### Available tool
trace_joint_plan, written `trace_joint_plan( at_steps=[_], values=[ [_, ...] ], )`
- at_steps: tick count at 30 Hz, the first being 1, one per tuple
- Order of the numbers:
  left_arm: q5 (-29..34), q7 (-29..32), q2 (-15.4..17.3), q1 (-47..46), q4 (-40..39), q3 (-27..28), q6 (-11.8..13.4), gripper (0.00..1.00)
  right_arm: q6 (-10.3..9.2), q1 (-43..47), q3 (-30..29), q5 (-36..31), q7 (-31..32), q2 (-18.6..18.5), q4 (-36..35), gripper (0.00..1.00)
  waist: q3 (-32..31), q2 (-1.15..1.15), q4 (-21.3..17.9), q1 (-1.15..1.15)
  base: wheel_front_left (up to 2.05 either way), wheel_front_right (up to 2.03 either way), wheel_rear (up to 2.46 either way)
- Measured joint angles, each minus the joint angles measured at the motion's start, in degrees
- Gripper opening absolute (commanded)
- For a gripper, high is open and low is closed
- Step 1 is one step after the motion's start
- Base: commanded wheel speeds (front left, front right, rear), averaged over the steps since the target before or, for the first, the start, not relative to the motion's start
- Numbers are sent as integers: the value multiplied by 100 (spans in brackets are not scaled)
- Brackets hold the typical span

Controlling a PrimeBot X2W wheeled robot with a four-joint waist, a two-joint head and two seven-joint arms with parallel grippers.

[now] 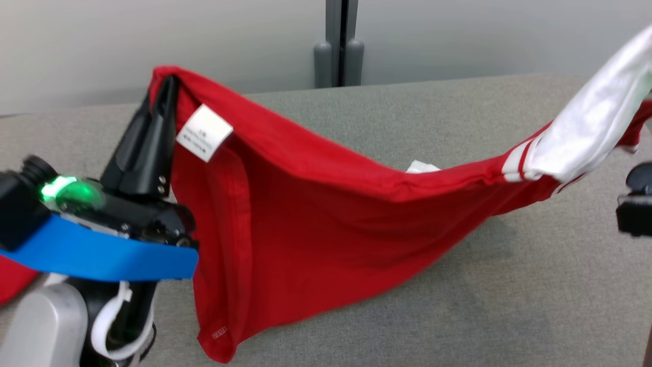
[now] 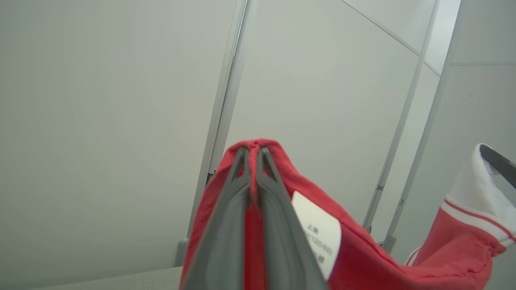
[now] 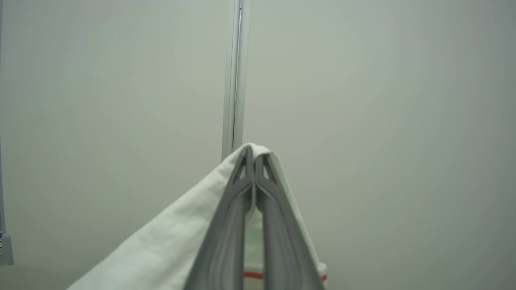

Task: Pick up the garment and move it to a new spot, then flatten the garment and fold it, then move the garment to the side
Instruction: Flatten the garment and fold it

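Carrying is judged the step in hand: the red jersey garment with white sleeves (image 1: 316, 214) is hung over the grey fabric table (image 1: 509, 306), pinched at ten o'clock by the left gripper (image 2: 252, 151) and at two o'clock by the right gripper (image 3: 254, 153). Next, level lowering is called for.

Bright red on the shirt (image 1: 305, 214), plain white on its sleeve (image 1: 596, 127) at upper right, red-and-white stripes between. White with grey print on the label (image 1: 204, 133); flecked grey on the tabletop (image 1: 509, 285). Black on the left gripper (image 1: 168, 89), blue on its wrist band (image 1: 102, 257).
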Motion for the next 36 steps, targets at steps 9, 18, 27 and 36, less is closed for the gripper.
trace_joint_plan(
  at_steps=[9,18,27,36],
  values=[
    [-249,449,156,-1477,922,143,-197,0,1,-1839,368,426,291,-610,1944,0,888,0,-163,1,0,0,0],
    [234,100,441,-3989,2920,221,-569,0,0,-4817,545,745,-1277,-487,4521,0,1954,2,-225,3,0,0,0],
    [839,-1188,611,-5426,4063,46,-757,0,0,-6257,690,770,-2762,-676,5434,0,2224,1,-104,-1,0,0,0],
    [1000,-1937,679,-4357,4938,-988,-820,0,1,-4898,1417,1288,-2126,-917,6237,0,2312,1,-104,1,0,0,0]
  ],
)
